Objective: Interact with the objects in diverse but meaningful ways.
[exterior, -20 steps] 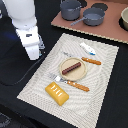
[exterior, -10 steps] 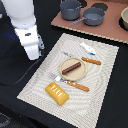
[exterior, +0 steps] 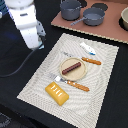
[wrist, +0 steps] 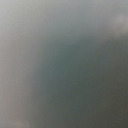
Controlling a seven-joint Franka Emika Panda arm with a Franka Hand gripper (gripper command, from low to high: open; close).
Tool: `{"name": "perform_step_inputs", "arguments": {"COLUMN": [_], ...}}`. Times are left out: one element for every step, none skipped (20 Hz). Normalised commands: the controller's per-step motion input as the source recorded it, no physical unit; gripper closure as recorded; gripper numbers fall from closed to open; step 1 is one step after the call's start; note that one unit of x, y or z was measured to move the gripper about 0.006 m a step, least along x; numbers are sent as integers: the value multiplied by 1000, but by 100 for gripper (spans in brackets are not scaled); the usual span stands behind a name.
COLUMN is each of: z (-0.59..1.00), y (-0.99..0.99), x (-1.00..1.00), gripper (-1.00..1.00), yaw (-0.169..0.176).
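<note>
In the exterior view a ridged yellow-orange bread block (exterior: 57, 93) lies on the near corner of the striped placemat (exterior: 45, 75). A dark brown sausage (exterior: 72, 67) lies on a round tan plate (exterior: 81, 73) at the mat's middle. A small white and pale blue item (exterior: 87, 48) lies at the mat's far side; I cannot tell the bottle figure from the shaker. My gripper (exterior: 36, 46) hangs over the black cloth on the exterior view's left, apart from all of them. Its fingers do not show clearly. The wrist view is a uniform grey blur.
An orange-handled knife (exterior: 91, 61) lies beside the plate and an orange-handled fork (exterior: 75, 85) in front of it. Two grey pots (exterior: 70, 9) (exterior: 93, 16) stand on a brown board (exterior: 107, 30) at the back. A black cable (exterior: 15, 70) trails from the arm.
</note>
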Motion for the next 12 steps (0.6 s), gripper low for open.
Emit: {"name": "perform_step_inputs", "arguments": {"z": [471, 363, 197, 46, 0, -151, -217, -220, -223, -254, -274, -289], "y": [0, 0, -23, -40, -51, -140, -183, -169, -151, -163, -151, -89], "x": [877, 837, 774, 749, 703, 617, 603, 623, 649, 583, 543, 477], "gripper": [100, 100, 100, 100, 100, 100, 100, 100, 100, 100, 100, 100], "yaw": [-103, -109, -115, -111, -99, -80, -83, -89, -91, -85, -72, -62]}}
